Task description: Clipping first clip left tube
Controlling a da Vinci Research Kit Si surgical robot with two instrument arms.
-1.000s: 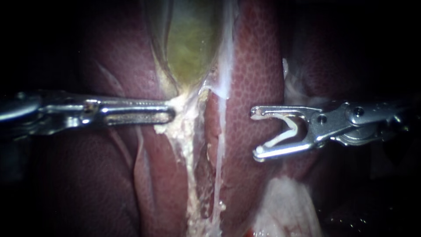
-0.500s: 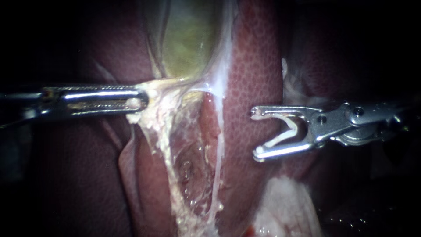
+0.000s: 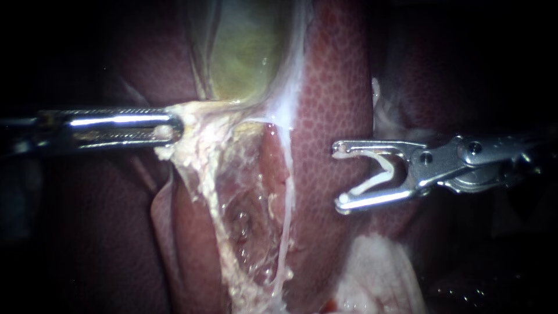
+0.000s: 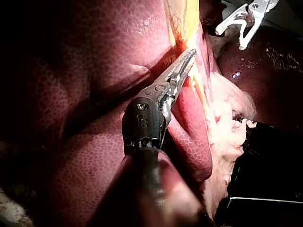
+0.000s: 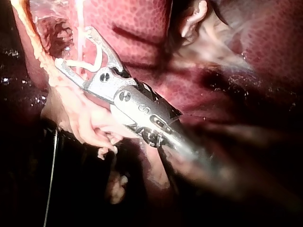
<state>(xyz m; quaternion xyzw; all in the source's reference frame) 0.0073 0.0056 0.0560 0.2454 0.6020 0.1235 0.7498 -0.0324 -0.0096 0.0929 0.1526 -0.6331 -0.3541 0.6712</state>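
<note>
Red, wet-glistening liver (image 3: 331, 104) lies behind the white clip (image 3: 385, 168), darkness all around.

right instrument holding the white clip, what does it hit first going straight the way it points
Probably the thin whitish strand ahead of the silvery right instrument and its white V-shaped clip, after crossing mottled red liver; depth unclear.

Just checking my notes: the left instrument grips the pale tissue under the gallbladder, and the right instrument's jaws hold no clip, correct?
No: the endoscope view shows a white clip between the jaws of the right instrument. The left instrument does grip the pale tissue under the gallbladder.
</note>
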